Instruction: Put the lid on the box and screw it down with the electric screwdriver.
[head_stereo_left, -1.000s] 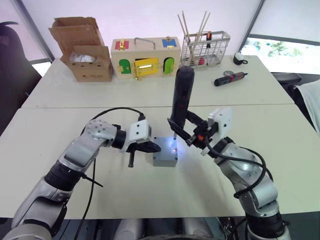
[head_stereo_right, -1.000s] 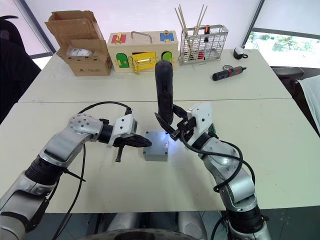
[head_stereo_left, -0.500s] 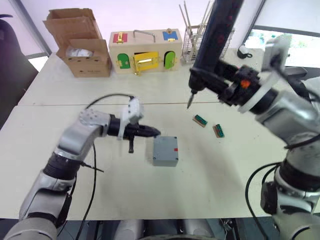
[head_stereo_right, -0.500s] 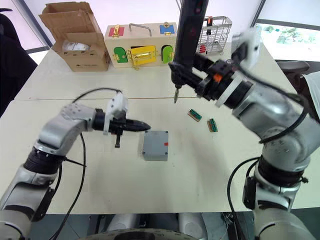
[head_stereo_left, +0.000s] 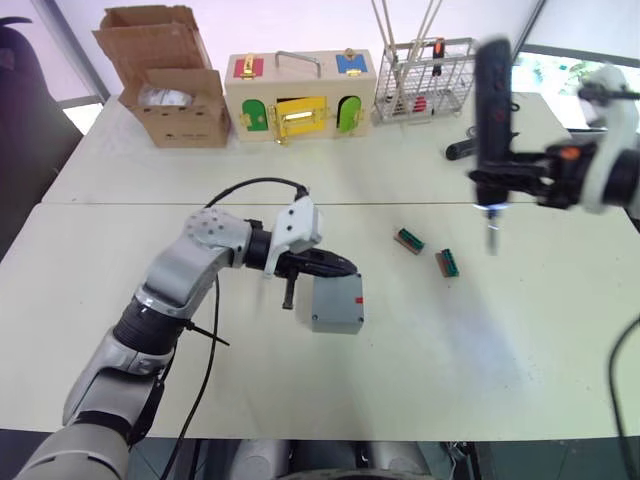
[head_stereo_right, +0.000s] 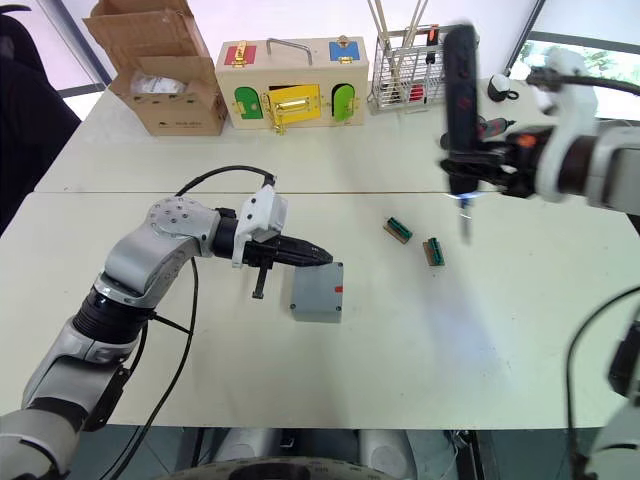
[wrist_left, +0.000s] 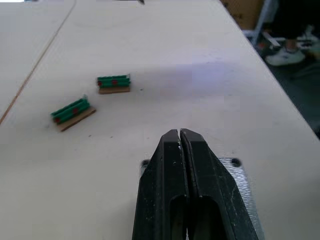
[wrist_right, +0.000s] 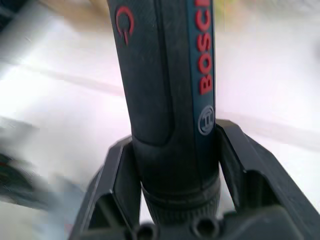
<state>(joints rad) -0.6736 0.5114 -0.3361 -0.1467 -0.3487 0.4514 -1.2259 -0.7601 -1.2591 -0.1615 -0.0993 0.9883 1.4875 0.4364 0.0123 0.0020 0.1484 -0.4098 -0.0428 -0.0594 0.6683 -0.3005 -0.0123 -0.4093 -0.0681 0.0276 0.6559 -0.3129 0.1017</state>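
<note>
1. The box (head_stereo_left: 336, 302) stands on the near table (head_stereo_left: 520, 340), a little left of its middle, with the lid (wrist_left: 239, 172) already sitting on top and a red mark on its side.
2. The left gripper (head_stereo_left: 343, 268) hovers over the box's ten o'clock corner, its two black fingers (wrist_left: 172, 180) pressed together with nothing between them. It is moving there above the box, not holding it.
3. The right gripper (wrist_right: 172, 200) is clamped around the electric screwdriver (head_stereo_left: 492, 105), held upright at about two o'clock from the box, well apart from it. The bit points down and the tip is lit, so it looks ready for work.
4. Two small green connectors (head_stereo_left: 408, 240) lie between box and driver.
5. Whether screws sit in the lid corners, I cannot tell, though the fingers hide only a little of it.
</note>
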